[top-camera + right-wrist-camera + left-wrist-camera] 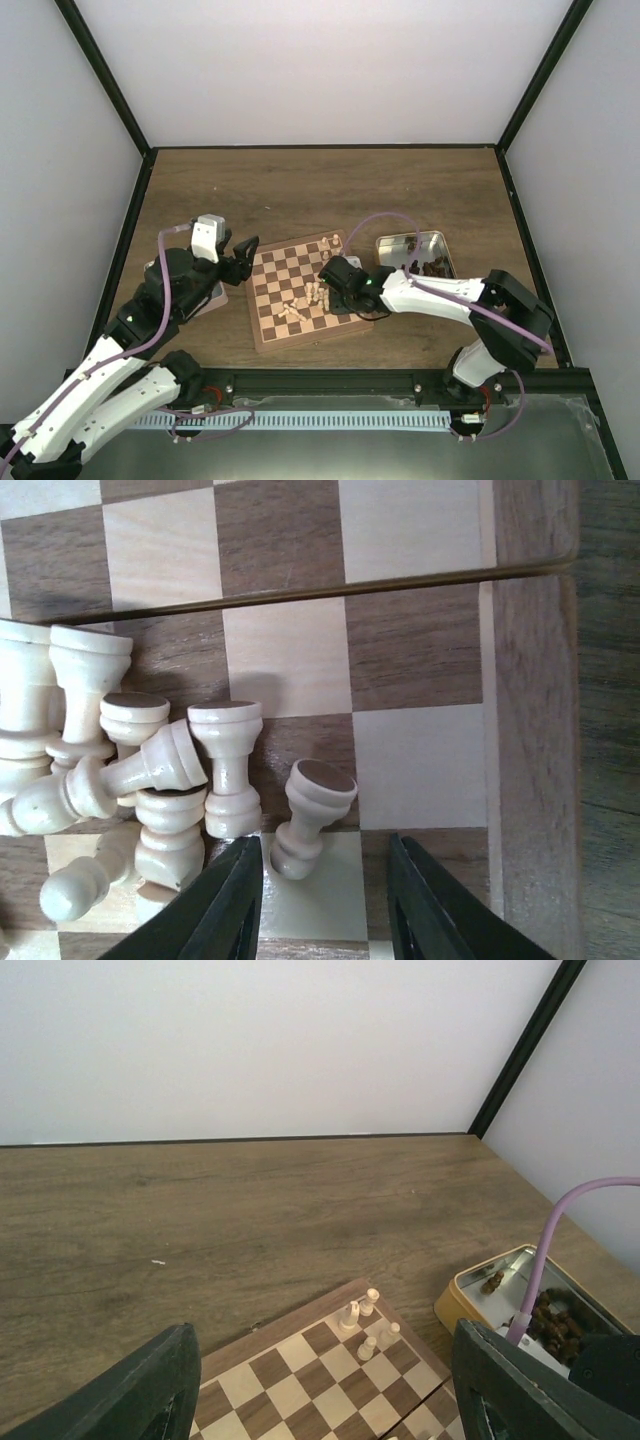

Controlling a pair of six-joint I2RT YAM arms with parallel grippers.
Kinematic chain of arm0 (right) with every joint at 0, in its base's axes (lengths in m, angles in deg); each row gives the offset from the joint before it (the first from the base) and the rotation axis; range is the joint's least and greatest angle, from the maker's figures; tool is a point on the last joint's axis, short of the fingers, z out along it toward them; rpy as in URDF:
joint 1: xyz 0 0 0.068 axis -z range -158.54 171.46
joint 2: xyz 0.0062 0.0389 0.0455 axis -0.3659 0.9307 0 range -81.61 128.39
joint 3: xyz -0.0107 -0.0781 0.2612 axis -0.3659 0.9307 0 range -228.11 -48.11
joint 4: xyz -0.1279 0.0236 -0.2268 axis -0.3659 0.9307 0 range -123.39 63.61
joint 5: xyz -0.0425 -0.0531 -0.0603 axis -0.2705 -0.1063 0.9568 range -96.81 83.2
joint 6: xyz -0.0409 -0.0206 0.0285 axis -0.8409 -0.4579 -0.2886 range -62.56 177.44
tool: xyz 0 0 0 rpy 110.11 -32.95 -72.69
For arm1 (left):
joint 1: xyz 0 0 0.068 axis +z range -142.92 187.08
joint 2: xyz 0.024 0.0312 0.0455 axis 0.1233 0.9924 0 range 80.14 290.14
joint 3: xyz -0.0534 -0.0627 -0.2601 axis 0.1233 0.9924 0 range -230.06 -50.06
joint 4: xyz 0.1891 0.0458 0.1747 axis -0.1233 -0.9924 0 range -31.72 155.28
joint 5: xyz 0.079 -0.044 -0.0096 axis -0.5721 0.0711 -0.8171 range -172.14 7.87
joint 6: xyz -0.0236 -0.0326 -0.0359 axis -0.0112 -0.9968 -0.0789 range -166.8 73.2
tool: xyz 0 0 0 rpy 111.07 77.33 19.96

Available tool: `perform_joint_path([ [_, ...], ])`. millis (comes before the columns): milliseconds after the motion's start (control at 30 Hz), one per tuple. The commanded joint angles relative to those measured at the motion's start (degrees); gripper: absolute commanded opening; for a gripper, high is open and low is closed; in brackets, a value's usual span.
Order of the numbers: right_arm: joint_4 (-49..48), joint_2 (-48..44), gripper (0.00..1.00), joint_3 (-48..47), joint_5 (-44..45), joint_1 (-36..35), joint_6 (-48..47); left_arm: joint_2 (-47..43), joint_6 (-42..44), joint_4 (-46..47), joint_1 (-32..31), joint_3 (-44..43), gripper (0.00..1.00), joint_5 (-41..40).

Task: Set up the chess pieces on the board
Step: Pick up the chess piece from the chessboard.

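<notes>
Your right claw (320, 890) hangs low over the board (272, 283), its jaws apart and clamped on nothing. In its wrist view the fallen pawn (312, 805) lies at 12 o'clock of the gap. It is so close that its round head pokes in between the fingertips (232, 895), just beside the one at 9 o'clock; you cannot tell whether they touch. The pawn is pale cream turned wood, lying on its side with its dark round underside aimed at 1 o'clock. At 10 o'clock of the claw lies a heap of cream chess pieces (150, 780), all tipped over, lying across and against one another. From above, that heap sits in the near middle part of the board, with the claw at its 2 o'clock. Four standing pieces (350, 1314), also cream, are upright at the board's far right corner, well apart from the heap. Your left claw (322, 1360) hovers at the board's 9 o'clock edge, jaws wide apart and empty. The board lies mid-surface (300, 190), with tan and dark brown checks and a plain brown rim. At its 3 o'clock a silver tin (452, 1308) holds dark brown pieces (555, 1320).
</notes>
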Motion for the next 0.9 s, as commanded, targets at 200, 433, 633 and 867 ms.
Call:
perform_joint_path([
  [200, 1.86, 3.2, 0.27, -2.55, 4.38, -0.29, 0.29, -0.49, 0.15, 0.27, 0.11, 0.58, 0.7, 0.28],
  [433, 1.72, 3.21, 0.11, -2.1, 5.02, -0.27, -0.16, -0.58, 0.06, 0.2, 0.13, 0.64, 0.7, 0.09],
  [633, -1.2, -0.47, 0.1, -0.34, 6.52, -0.27, -3.22, -0.53, -0.31, 0.31, 0.11, 0.74, 0.71, 0.35],
  [867, -13.07, -9.7, 0.1, 4.45, 6.96, -0.31, -11.44, -0.24, -4.22, 1.55, 0.12, 1.37, 1.0, 3.2],
])
